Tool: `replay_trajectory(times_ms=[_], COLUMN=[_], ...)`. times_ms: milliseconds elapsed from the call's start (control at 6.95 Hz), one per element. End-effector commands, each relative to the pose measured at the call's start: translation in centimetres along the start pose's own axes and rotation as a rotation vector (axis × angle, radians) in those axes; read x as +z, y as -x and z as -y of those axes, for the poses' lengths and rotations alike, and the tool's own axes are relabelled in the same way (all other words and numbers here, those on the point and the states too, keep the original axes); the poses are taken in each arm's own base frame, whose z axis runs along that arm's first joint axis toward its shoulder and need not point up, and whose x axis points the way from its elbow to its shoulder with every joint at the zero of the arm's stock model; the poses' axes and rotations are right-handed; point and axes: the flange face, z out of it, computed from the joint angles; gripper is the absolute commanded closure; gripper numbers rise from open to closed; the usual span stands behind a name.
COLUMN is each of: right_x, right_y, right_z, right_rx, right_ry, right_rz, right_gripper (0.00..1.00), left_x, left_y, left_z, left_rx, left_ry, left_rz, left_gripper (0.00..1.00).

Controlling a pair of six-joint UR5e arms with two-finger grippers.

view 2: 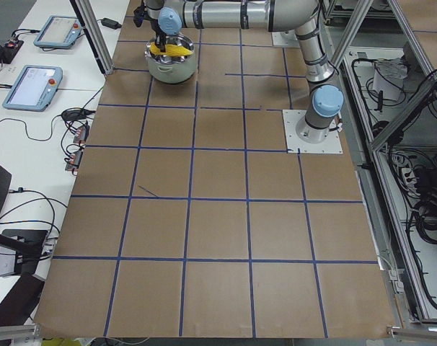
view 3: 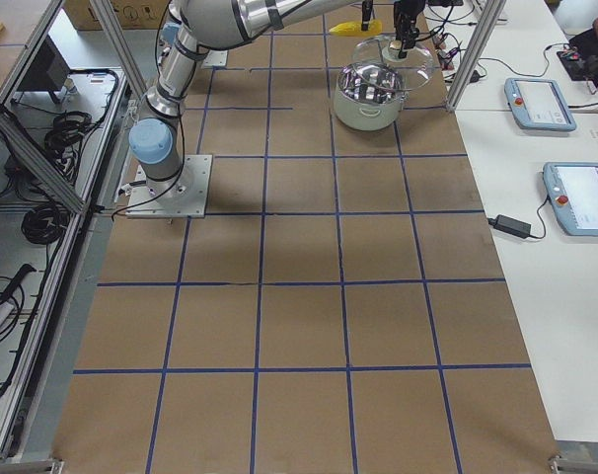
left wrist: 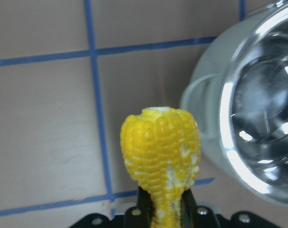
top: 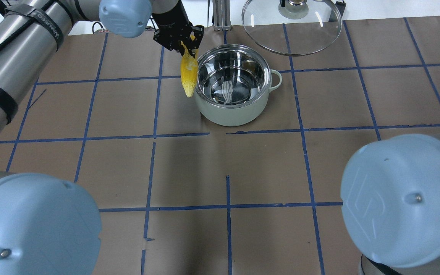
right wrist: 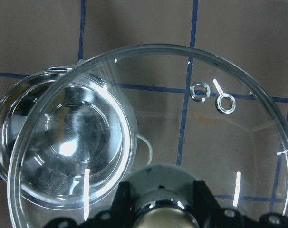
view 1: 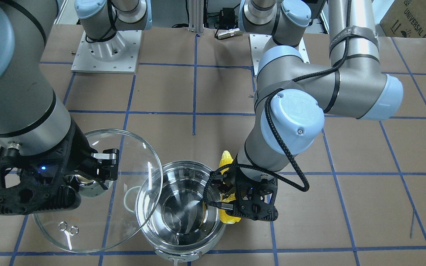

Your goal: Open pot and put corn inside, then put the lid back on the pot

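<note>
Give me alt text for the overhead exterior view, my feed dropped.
The left gripper holds the corn beside the left rim of the open, empty pot, not yet over it. The lid is off the pot, at the view's top edge, to its right.

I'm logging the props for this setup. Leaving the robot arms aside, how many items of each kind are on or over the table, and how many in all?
pot: 1
lid: 1
corn cob: 1
Total: 3
</note>
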Motion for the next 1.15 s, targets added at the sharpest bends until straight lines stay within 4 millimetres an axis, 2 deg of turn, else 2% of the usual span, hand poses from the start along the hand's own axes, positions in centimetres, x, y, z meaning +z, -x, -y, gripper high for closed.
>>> replay_trajectory(times_ms=[0,144,288,432,576,720,864,1008], right_x=[0.2,0.3,0.3,0.4,0.5,0.4,0.3,0.2], right_y=[0.5,0.5,0.6,0.6,0.6,0.6,0.6,0.6], right_z=[0.0,0.1,0.1,0.1,0.1,0.1,0.0,0.0], right_rx=[-0.004,-0.004,-0.005,-0.005,-0.005,-0.005,-0.005,-0.005], right_ry=[0.002,0.002,0.002,0.004,0.007,0.005,0.004,0.001], right_rz=[-0.001,-0.001,0.000,-0.001,-0.001,-0.001,-0.001,-0.001], right_gripper=[0.91,0.91,0.91,0.91,0.91,0.91,0.91,0.91], left_x=[1.5,2.7,5.0,5.8,6.4,6.5,7.0,6.8], left_y=[-1.3,-2.9,-4.4,-4.5,-4.7,-4.8,-4.9,-4.8], left_z=[0.8,1.0,1.1,1.1,0.8,0.9,1.1,1.1], left_rx=[-0.007,-0.027,-0.030,-0.034,-0.035,-0.035,-0.034,-0.033], left_ry=[-0.020,-0.030,-0.024,-0.014,-0.002,-0.002,0.003,0.000], left_rz=[-0.032,-0.057,-0.052,-0.057,-0.058,-0.059,-0.059,-0.060], left_gripper=[0.78,0.78,0.77,0.75,0.66,0.38,0.00,0.00])
